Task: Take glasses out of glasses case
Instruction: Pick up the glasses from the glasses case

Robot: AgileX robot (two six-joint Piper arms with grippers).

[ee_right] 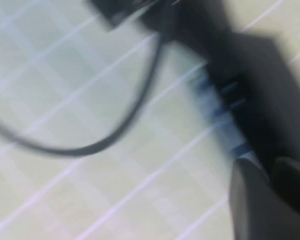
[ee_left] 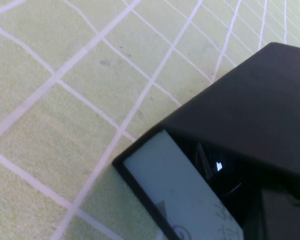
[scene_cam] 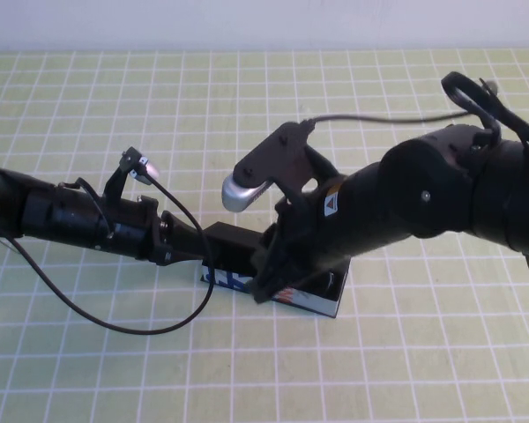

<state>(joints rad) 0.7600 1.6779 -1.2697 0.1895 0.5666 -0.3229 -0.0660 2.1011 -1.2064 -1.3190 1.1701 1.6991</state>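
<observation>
The glasses case (scene_cam: pixel 322 300) lies at the middle of the table, its white side with blue print facing me. Its black lid (scene_cam: pixel 234 242) runs along the case's whole length. My left gripper (scene_cam: pixel 194 247) reaches in from the left and meets that lid. The left wrist view shows the black lid (ee_left: pixel 255 110) and the case's white side (ee_left: pixel 180 190) very close. My right gripper (scene_cam: pixel 269 278) comes down from the right over the middle of the case and covers its top. The right wrist view is blurred and shows the case (ee_right: pixel 255 85) just ahead of the right gripper (ee_right: pixel 270 195). The glasses are hidden.
The table is covered by a green cloth with a white grid (scene_cam: pixel 406 370). The left arm's black cable (scene_cam: pixel 115 322) loops down onto the cloth in front of the arm and also shows in the right wrist view (ee_right: pixel 105 140). A white wall runs along the back.
</observation>
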